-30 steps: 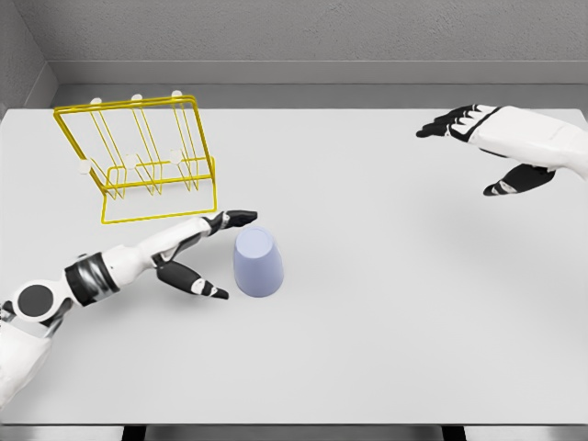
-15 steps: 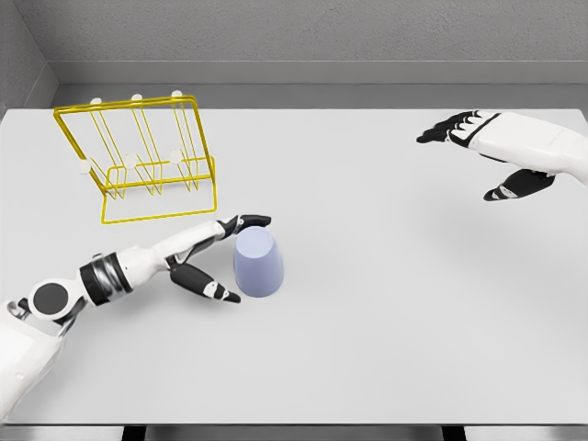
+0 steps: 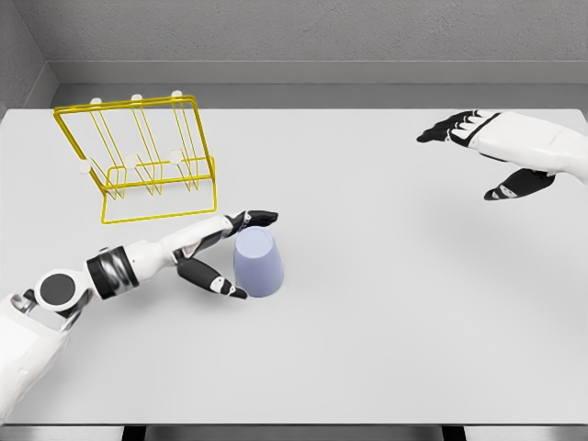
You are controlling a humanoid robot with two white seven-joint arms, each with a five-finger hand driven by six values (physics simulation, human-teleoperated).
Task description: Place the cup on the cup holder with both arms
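Note:
A pale lavender cup (image 3: 259,263) stands upside down on the white table (image 3: 386,312), a little left of the middle. My left hand (image 3: 241,255) reaches in from the lower left and brackets the cup's left side, fingers (image 3: 254,219) along its top edge and thumb (image 3: 220,285) low at its near side. The hand is spread and has not closed on the cup. The yellow wire cup holder (image 3: 138,156) with white-tipped pegs stands at the back left, beyond the hand. My right hand (image 3: 478,152) hovers open at the far right, well away from the cup.
A grey wall (image 3: 303,37) runs along the table's far edge. The table's near edge crosses the bottom of the view.
My left hand has slid right, closer to the cup, so fingers and thumb now flank it. The right hand has barely shifted. The cup has not moved.

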